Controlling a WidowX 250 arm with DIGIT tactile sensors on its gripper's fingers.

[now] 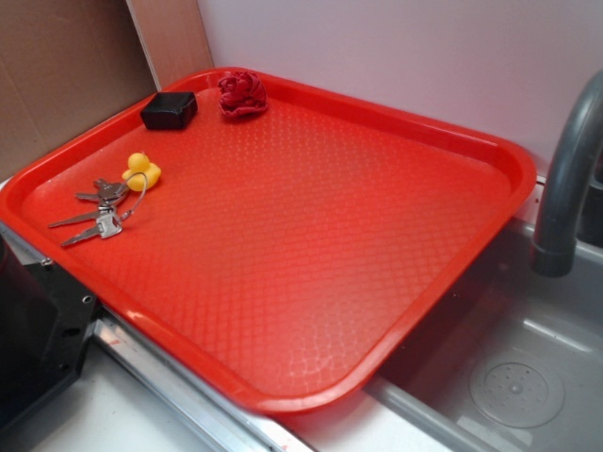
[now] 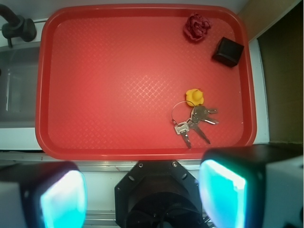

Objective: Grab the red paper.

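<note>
Paper (image 2: pixel 196 26) far from open tool (image 2: pixel 142 194)

— What sort of place is this?

— A kitchen-like setup, probably a mock one. There's a grey sink basin (image 1: pixel 528 377) with a round drain (image 1: pixel 516 394), and a dark grey faucet (image 1: pixel 568 179) curving over it.

— Anything else?

— A red plastic tray (image 1: pixel 283 245) lies across the counter beside the basin, the cafeteria kind (textured surface, raised rim). Behind it are a plain pale wall (image 1: pixel 396 47) and brown cardboard (image 1: pixel 57 75), which looks more staged than homely.
</note>
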